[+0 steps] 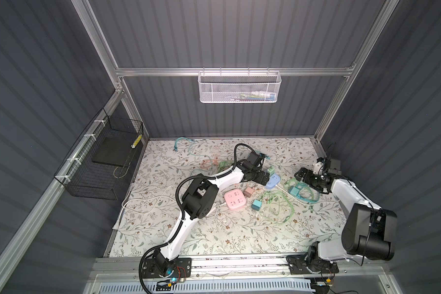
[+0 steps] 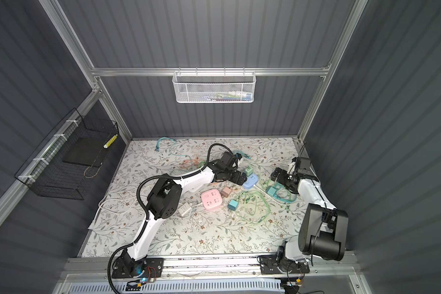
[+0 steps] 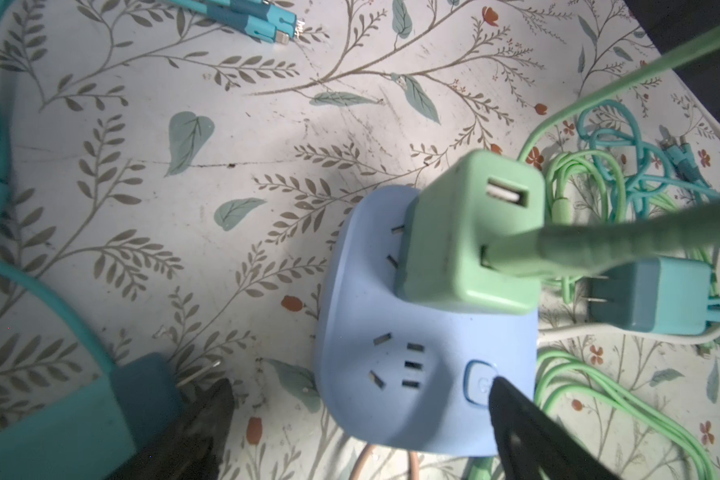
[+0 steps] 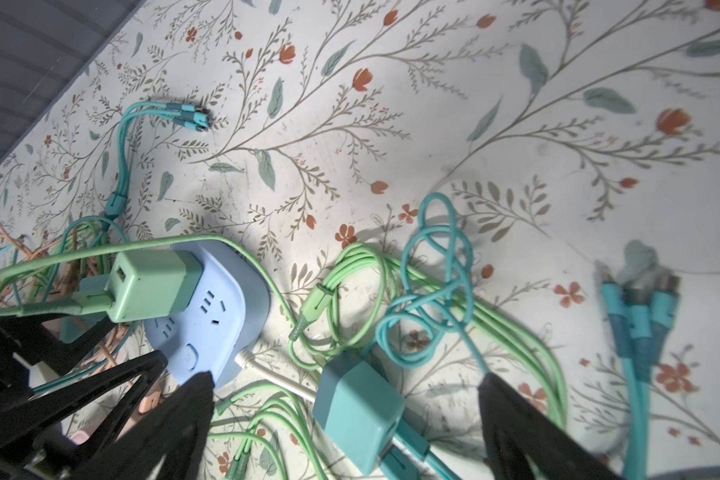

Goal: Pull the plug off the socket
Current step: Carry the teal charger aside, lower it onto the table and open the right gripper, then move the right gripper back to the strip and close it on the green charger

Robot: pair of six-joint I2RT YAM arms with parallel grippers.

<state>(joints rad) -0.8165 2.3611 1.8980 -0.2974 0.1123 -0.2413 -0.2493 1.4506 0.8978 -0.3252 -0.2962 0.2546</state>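
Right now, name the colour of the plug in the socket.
The plug is light green, clearest in the left wrist view.

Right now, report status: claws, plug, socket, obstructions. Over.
Left claw open at socket. Right claw open above loose teal charger. Green plug seated in socket. Its cable drapes across.

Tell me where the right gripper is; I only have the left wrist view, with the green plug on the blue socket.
Observer: In a top view the right gripper hangs right of the blue socket, apart from it.
Operator: Holding anything?
Observer: No. The right wrist view shows its fingers spread wide, the teal plug lying loose on the table below them.
Operator: Any other socket?
Observer: Yes, in both top views a pink socket lies left of the blue one, nothing plugged into its top face.
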